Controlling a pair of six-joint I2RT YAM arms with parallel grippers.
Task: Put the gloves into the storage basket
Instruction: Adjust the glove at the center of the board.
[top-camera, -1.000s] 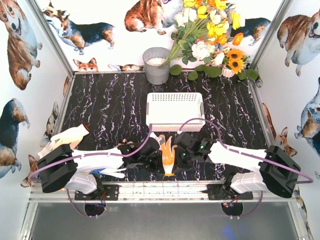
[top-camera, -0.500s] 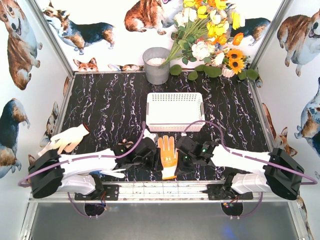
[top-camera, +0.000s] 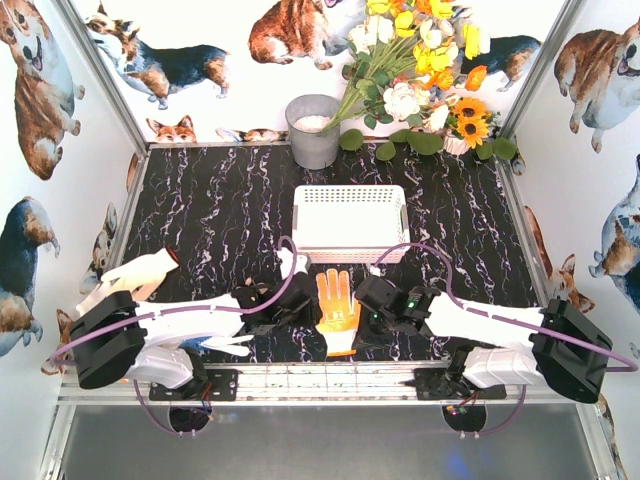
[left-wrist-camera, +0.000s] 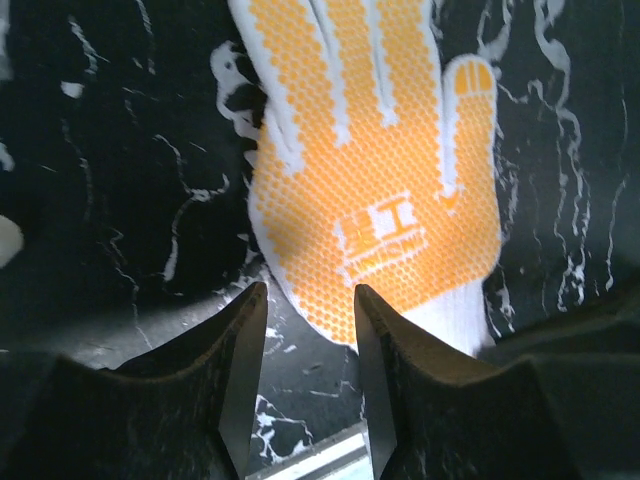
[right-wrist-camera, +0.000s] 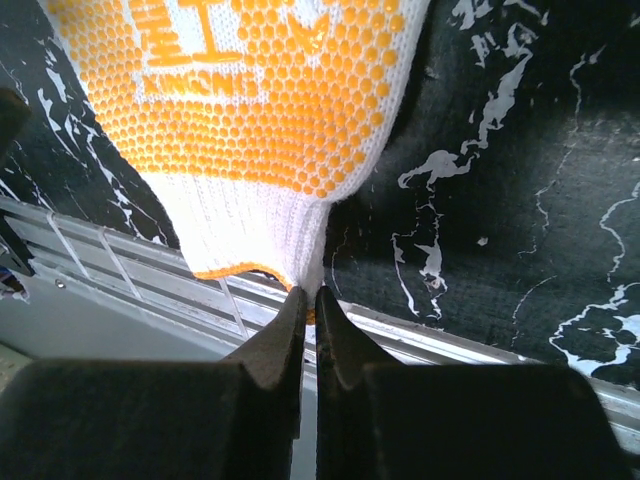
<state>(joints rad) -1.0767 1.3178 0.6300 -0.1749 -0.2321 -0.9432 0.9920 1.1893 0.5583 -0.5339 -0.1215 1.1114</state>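
Glove (top-camera: 338, 303): cream knit with orange dots over palm and fingers and an orange logo. It lies flat, palm-up, on the table (top-camera: 220, 210) just in front of the basket (top-camera: 348, 252), fingers toward it. We see the right gripper (right-wrist-camera: 308, 292) pinched nearly closed on its cuff corner. The left gripper (left-wrist-camera: 308, 295) is spread and empty at the palm's edge. Second glove (top-camera: 135, 275) lies far left.
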